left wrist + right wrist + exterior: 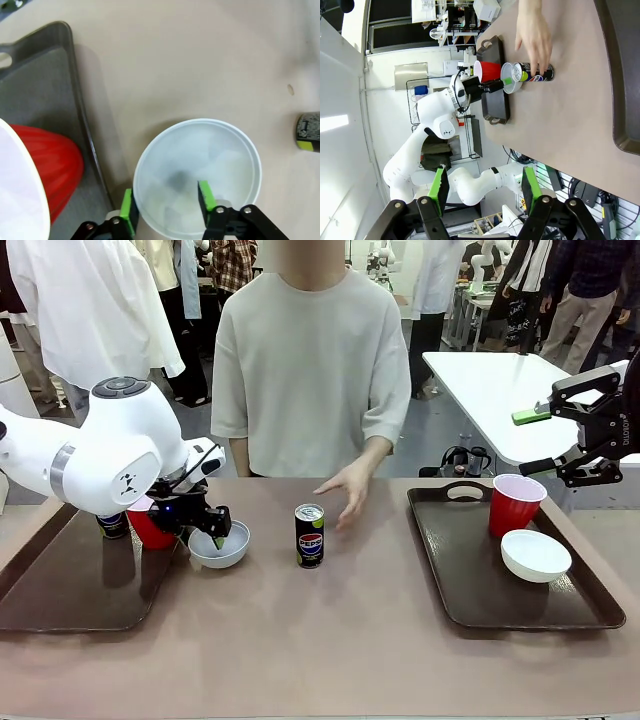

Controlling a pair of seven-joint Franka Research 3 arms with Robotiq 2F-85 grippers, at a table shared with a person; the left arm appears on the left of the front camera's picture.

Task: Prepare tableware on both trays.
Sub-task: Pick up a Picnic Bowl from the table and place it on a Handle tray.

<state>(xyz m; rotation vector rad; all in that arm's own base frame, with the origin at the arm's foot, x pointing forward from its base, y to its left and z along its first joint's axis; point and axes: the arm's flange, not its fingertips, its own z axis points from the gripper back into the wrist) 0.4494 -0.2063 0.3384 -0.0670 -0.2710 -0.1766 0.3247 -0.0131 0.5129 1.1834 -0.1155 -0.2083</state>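
Observation:
My left gripper point(213, 533) is down at a white bowl point(222, 548) on the table, just right of the left tray point(60, 590). In the left wrist view the gripper point(166, 202) straddles the bowl's point(200, 150) near rim, one pad outside and one inside, with a gap still showing. A red cup point(148, 527) and a Pepsi can point(112, 526) stand on that tray. Another Pepsi can point(310, 536) stands mid-table beside the person's hand point(345, 498). The right tray point(470, 590) holds a red cup point(515, 503) and a white bowl point(536, 555). My right gripper point(535, 443) hangs open and empty, high at the right.
A white table point(490, 390) and a black kettle-like object point(462, 460) stand behind the right tray. The person stands at the far edge, with other people behind. In the left wrist view the tray's rim point(80, 115) runs close beside the bowl.

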